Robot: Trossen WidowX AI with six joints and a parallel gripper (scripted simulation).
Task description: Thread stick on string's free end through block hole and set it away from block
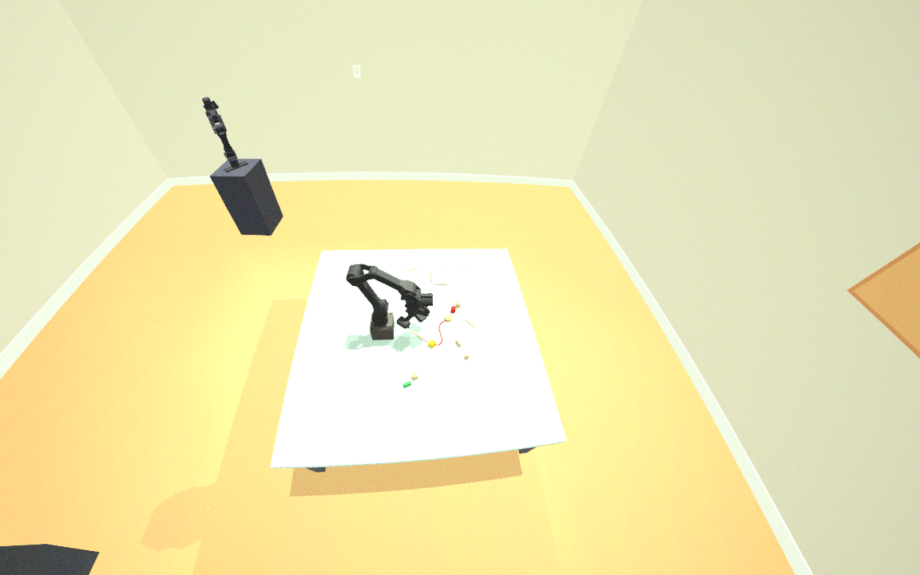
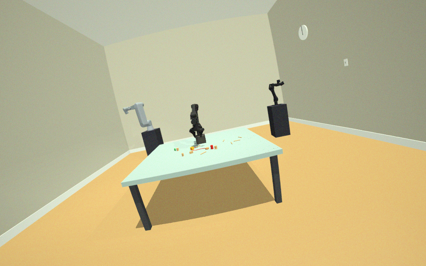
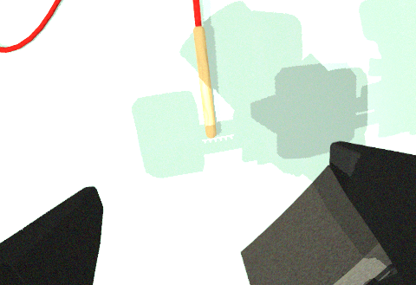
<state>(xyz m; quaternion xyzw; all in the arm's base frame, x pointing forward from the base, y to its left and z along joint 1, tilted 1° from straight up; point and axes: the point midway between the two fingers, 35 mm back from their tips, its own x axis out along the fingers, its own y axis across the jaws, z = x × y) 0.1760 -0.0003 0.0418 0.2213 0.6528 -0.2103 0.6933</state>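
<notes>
My gripper (image 1: pixel 414 320) (image 2: pixel 197 135) (image 3: pixel 217 178) is wide open and empty, above the table. The stick (image 1: pixel 418 335) (image 3: pixel 204 74) lies flat on the table, ahead of the fingertips in the wrist view and touched by neither finger. The red string (image 1: pixel 441 332) (image 2: pixel 200 149) (image 3: pixel 197 1) is fixed to the stick's far end. The yellow block (image 1: pixel 432 343) (image 2: pixel 192 148) stands on the table between the stick and the round button (image 1: pixel 447 319) (image 2: pixel 206 148). String shows on both sides of the block; its hole is too small to see. The wrist view does not show the block.
A red cylinder (image 1: pixel 453 309) (image 2: pixel 211 146) and a small wooden piece (image 1: pixel 458 305) (image 2: pixel 215 147) stand beyond the button. A loose stick (image 1: pixel 469 323) (image 2: pixel 203 153) lies nearby. More loose sticks lie farther back. A green piece (image 1: pixel 406 384) (image 2: pixel 175 149) lies toward one side.
</notes>
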